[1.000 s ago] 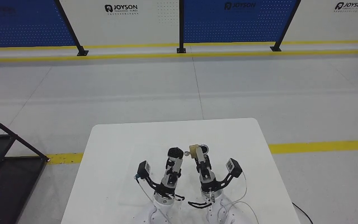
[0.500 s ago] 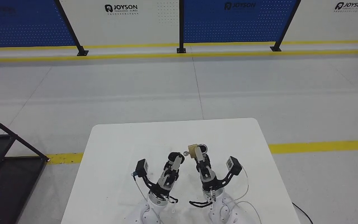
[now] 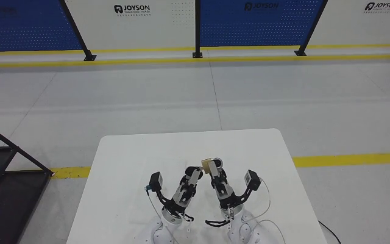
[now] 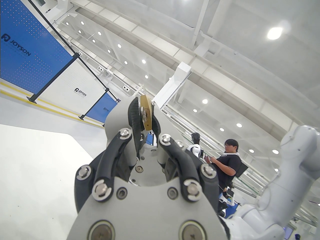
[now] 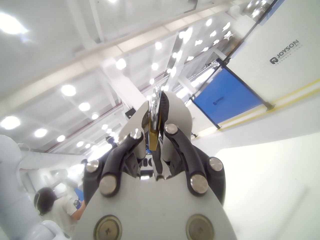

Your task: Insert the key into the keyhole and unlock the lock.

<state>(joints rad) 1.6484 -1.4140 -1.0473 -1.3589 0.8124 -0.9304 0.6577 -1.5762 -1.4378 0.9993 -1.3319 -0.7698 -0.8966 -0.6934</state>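
Observation:
My two arms are raised above the white table (image 3: 122,158), wrists close together. The left gripper (image 3: 195,172) (image 4: 145,116) is closing on the key (image 4: 146,117), whose head sits between the black pads while its thin tip (image 3: 201,169) points into the lock. My right gripper (image 3: 213,168) (image 5: 155,123) is shut on the brass padlock (image 3: 210,163) (image 5: 153,138), and the chrome shackle (image 5: 157,97) sticks out past the fingertips. The key's tip is inside the padlock's keyhole.
The table's far edge (image 3: 189,134) lies beyond the grippers, with open floor behind it. A black frame (image 3: 18,158) stands to the left of the table. Blue and white barrier panels (image 3: 134,24) line the back of the room.
The left gripper has tilted and shifted toward the padlock, bringing its fingers around the head of the key already in it. The right gripper with the padlock has edged slightly toward the left one.

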